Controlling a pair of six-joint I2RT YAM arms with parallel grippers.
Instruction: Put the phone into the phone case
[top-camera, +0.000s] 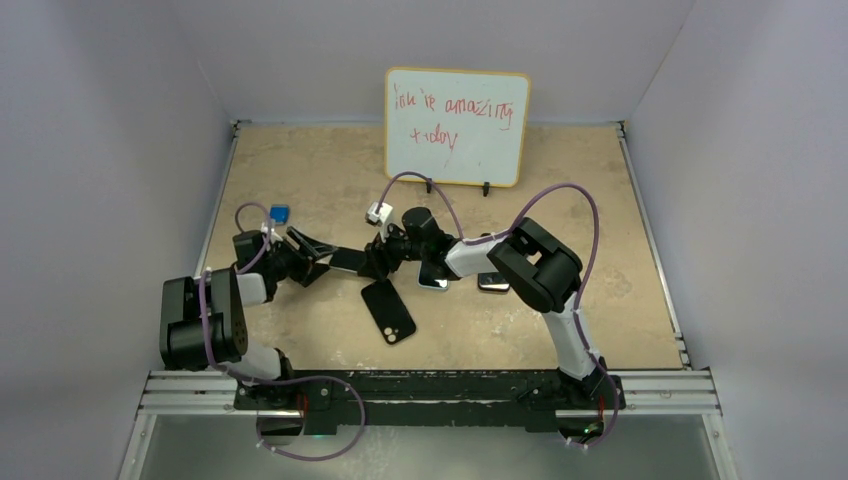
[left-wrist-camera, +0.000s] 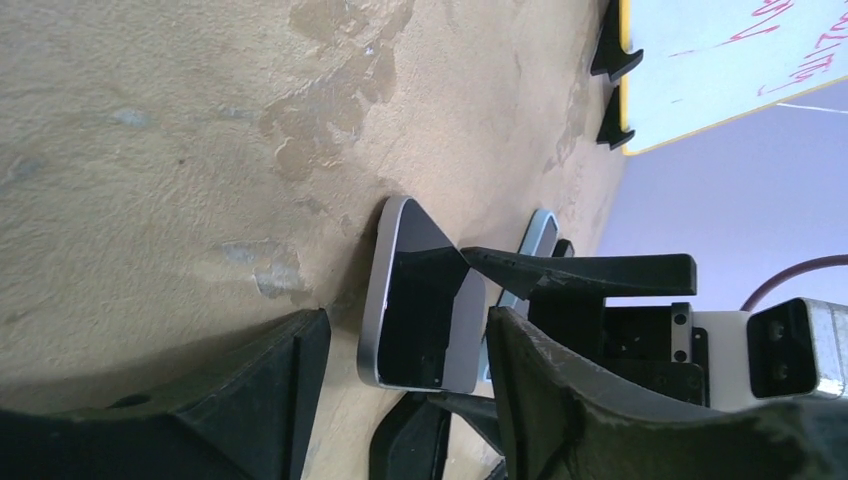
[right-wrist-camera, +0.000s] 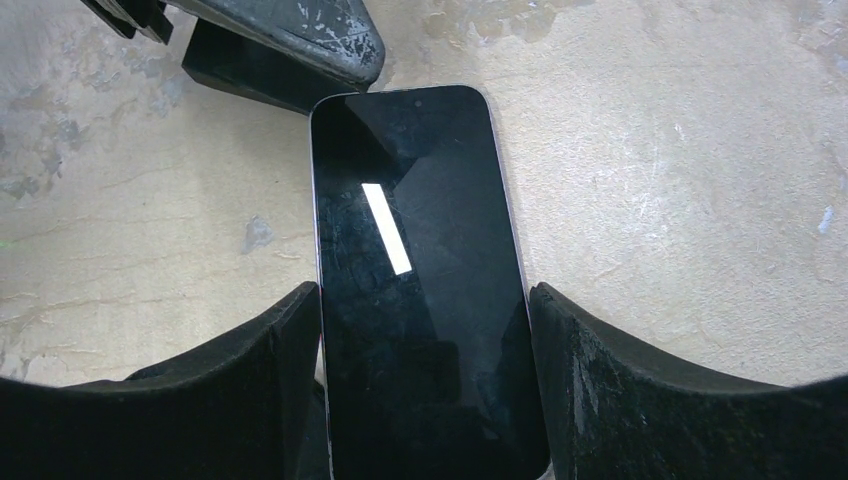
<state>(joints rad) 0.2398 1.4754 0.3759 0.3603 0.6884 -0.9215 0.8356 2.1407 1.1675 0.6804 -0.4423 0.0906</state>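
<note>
The phone (top-camera: 347, 261) is held screen up just above the table between my two grippers; its black screen fills the right wrist view (right-wrist-camera: 410, 200). My right gripper (right-wrist-camera: 427, 290) is shut on the phone's long edges, reaching in from the right (top-camera: 372, 258). My left gripper (top-camera: 322, 262) is open, its fingers either side of the phone's other end (left-wrist-camera: 425, 310) with gaps. The light blue phone case (top-camera: 433, 280) lies flat under the right arm, just behind the phone in the left wrist view (left-wrist-camera: 540, 232).
A black phone-shaped slab with a camera square (top-camera: 388, 311) lies in front of the grippers. Another dark phone (top-camera: 493, 282) lies by the right arm's elbow. A small blue cube (top-camera: 279, 213) sits behind the left gripper. A whiteboard (top-camera: 457, 125) stands at the back.
</note>
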